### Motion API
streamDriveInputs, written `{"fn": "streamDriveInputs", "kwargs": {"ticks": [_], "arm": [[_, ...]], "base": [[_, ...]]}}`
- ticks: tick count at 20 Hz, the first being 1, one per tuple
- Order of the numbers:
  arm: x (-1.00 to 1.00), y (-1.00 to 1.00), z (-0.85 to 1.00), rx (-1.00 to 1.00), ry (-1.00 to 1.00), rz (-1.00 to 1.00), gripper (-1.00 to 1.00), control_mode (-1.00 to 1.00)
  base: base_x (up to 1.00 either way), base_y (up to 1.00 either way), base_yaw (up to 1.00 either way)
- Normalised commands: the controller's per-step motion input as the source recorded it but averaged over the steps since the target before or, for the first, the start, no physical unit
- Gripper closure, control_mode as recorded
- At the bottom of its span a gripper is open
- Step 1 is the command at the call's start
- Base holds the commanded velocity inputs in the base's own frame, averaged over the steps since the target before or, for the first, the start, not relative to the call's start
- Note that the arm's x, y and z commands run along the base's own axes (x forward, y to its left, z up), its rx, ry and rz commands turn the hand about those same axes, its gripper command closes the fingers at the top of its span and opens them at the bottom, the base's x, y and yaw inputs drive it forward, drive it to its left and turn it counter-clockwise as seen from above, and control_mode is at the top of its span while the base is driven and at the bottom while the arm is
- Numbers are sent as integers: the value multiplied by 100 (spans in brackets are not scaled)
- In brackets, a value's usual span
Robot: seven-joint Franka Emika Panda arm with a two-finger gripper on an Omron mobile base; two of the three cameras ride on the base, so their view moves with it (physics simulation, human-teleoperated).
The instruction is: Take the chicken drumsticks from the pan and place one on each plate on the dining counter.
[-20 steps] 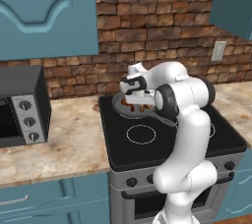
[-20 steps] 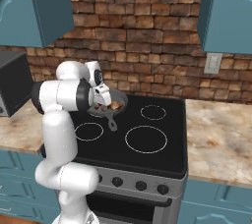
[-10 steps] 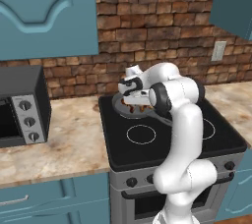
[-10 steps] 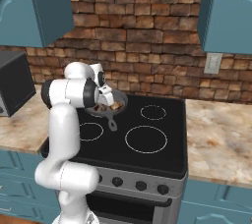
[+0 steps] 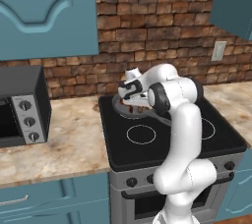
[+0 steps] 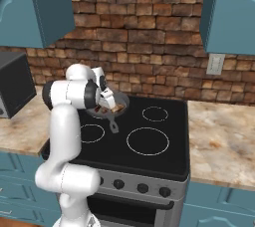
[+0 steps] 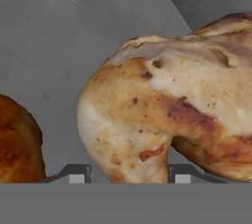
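Observation:
The pan (image 5: 132,111) (image 6: 111,109) sits on the stove's back left burner, its handle toward the front. My gripper (image 5: 132,100) (image 6: 105,102) (image 7: 129,175) reaches down into it. In the hand view a pale golden chicken drumstick (image 7: 172,105) lies on the grey pan floor (image 7: 59,36) between my fingertips (image 7: 76,175). The right tip is against the meat and the left one a sliver away, so the jaws stand narrowly open around it. A darker drumstick (image 7: 17,139) lies at the left edge. The plates and the dining counter are out of view.
The black stove top (image 5: 162,144) has white-ringed burners in front of and right of the pan. A toaster oven (image 5: 19,105) stands on the marble wall counter (image 5: 59,144) to the left. Brick wall and teal cabinets rise behind.
The hand has sunk lower into the pan and its fingers have drawn in from wide open to close around the pale drumstick.

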Motion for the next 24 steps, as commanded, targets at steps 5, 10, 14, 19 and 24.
{"fn": "streamDriveInputs", "kwargs": {"ticks": [5,10,14,19,24], "arm": [[-19,-8,-82,0,-24,0,100,-100],[-24,-7,15,0,-28,1,100,-100],[-25,-31,78,0,-26,17,100,-100],[-44,-44,98,0,-18,37,100,-100],[-95,-42,99,0,-4,29,100,-100]], "base": [[0,0,0],[0,0,0],[0,0,0],[0,0,0],[0,0,0]]}}
